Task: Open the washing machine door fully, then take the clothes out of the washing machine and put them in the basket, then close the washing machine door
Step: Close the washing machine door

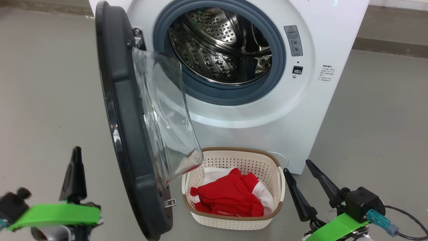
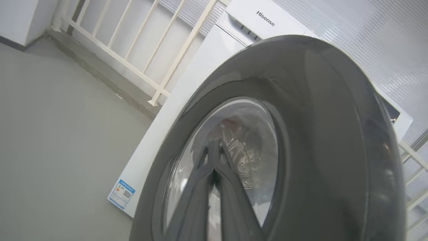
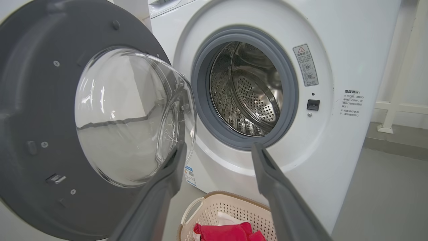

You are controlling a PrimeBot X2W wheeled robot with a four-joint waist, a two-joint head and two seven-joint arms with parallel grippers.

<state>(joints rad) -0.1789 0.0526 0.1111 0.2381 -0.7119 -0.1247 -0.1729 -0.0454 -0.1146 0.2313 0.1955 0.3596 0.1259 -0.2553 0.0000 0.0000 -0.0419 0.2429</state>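
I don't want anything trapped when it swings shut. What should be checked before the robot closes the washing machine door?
1. Drum empty: ok, no fabric on the steel that shows.
2. Clothes in the basket: ok, a red and white pile lies inside.
3. Grey rubber ring free of fabric: ok.
4. Left gripper placed to push: shut, tips at the outer glass of the washing machine door; contact cannot tell.
5. Right gripper out of the swing: ok, it is open and low beside the basket.
6. Door clears the basket rim: cannot tell.
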